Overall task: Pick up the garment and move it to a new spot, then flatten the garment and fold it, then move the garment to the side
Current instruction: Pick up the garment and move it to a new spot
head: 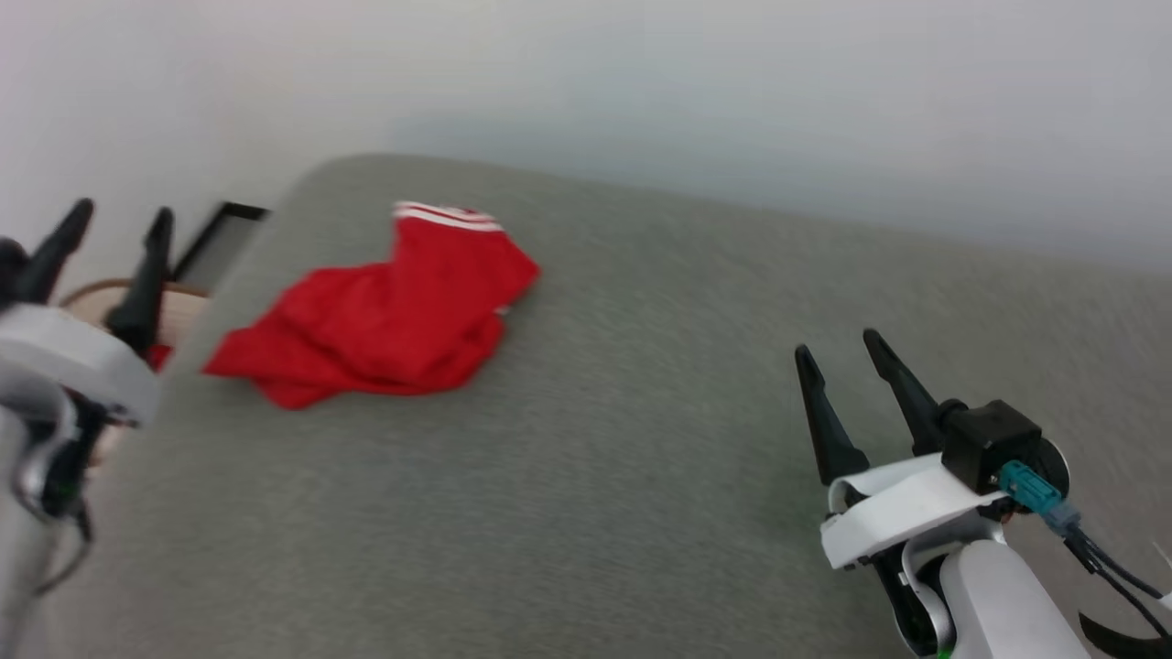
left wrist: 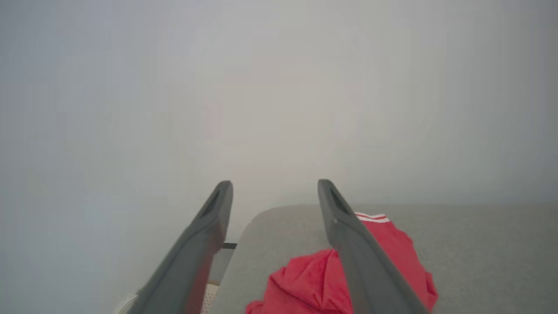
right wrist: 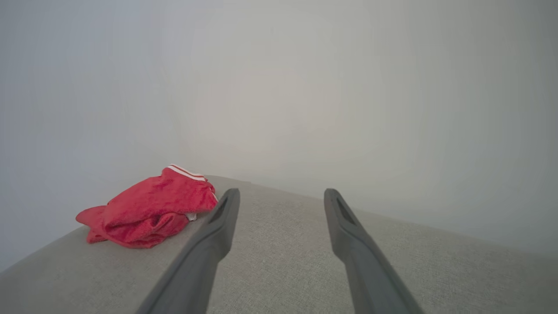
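The garment [head: 385, 320] looks soft and light: pinch a raised fold; left gripper [head: 123, 212] and right gripper [head: 836, 345] stand spread.

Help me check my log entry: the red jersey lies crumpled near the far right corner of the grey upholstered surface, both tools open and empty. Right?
Not quite. The head view shows the red jersey crumpled near the far left corner of the grey upholstered surface, not the right. The left tool and right tool are indeed open and empty.
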Available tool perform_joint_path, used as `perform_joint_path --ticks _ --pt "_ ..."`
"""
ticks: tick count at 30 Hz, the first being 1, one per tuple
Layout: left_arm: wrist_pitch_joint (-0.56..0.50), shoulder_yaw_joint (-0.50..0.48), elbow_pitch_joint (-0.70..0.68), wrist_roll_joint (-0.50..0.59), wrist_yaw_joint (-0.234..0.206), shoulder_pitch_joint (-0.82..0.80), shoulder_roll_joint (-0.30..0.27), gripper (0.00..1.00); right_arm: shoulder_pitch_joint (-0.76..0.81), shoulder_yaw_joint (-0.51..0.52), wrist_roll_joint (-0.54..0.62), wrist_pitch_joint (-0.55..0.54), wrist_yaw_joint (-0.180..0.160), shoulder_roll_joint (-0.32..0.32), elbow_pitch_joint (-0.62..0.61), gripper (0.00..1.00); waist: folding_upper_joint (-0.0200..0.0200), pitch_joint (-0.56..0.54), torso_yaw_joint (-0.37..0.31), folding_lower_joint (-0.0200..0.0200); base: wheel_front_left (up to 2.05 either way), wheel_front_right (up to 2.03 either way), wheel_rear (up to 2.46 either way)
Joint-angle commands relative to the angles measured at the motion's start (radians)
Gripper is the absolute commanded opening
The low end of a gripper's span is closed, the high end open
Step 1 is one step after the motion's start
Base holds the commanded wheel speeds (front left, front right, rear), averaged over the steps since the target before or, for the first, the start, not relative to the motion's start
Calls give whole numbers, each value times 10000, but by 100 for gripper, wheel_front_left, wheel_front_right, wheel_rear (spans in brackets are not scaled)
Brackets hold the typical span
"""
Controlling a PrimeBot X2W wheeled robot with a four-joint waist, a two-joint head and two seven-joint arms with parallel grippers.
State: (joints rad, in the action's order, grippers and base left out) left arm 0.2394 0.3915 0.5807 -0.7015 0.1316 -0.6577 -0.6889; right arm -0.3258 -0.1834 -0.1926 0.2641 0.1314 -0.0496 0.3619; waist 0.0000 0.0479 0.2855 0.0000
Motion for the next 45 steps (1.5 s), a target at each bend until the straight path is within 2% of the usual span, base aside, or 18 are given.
perform_joint_path --ticks 1,8,12,16,19,24,29,30,31,33,41,45 --pt "-488 713 217 -764 -19 -549 -401 100 -117 -96 -110 6 -14 -15 -281 100 0 2626 -2664 0 0 0 0" --pt "-3736 3150 -244 -4322 -19 -1242 -2516 100 12 -247 -286 6 -14 3 -1249 100 0 3416 -3610 0 0 0 0" --pt "-4714 3880 -861 -5843 -19 -1390 -3436 100 124 -345 -263 6 -14 5 -1597 100 0 3645 -3888 0 0 0 0" --pt "-5100 4225 -1311 -6713 -18 -1429 -3806 100 129 -330 -183 6 -14 3 -1869 100 0 3879 -4016 0 0 0 0" --pt "-5233 4673 -1371 -6718 -18 -1505 -4207 100 104 -381 -82 6 -14 6 -2194 100 0 4159 -4124 0 0 0 0" --pt "-5069 5227 -1124 -7105 -18 -1584 -4158 100 -13 -516 176 6 -14 3 -2603 100 0 4646 -4265 0 0 0 0" --pt "-5165 5867 -889 -7408 -31 -1512 -3847 100 -69 -620 371 6 -14 3 -2860 100 0 4941 -4263 0 0 0 0" --pt "-5204 5976 -913 -7495 -31 -1470 -3795 82 -81 -647 382 6 -14 3 -2890 100 0 4954 -4251 0 0 0 0" --pt "-5228 6082 -954 -7565 -34 -1477 -3725 48 -91 -669 419 6 -14 4 -2923 100 0 4960 -4235 0 0 0 0" --pt "-5107 6173 -1013 -7719 -34 -1519 -3622 0 -97 -703 448 6 -14 4 -2942 100 0 4915 -4188 0 0 0 0" --pt "-3677 5923 -1410 -7832 26 -2122 -3635 0 -36 -637 154 6 -14 -4 -2490 100 0 3822 -3956 0 0 0 0" --pt "-3124 5771 -2121 -7949 -3 -2471 -4073 0 82 -517 -91 6 -14 -9 -2222 100 0 3200 -3907 0 0 0 0"
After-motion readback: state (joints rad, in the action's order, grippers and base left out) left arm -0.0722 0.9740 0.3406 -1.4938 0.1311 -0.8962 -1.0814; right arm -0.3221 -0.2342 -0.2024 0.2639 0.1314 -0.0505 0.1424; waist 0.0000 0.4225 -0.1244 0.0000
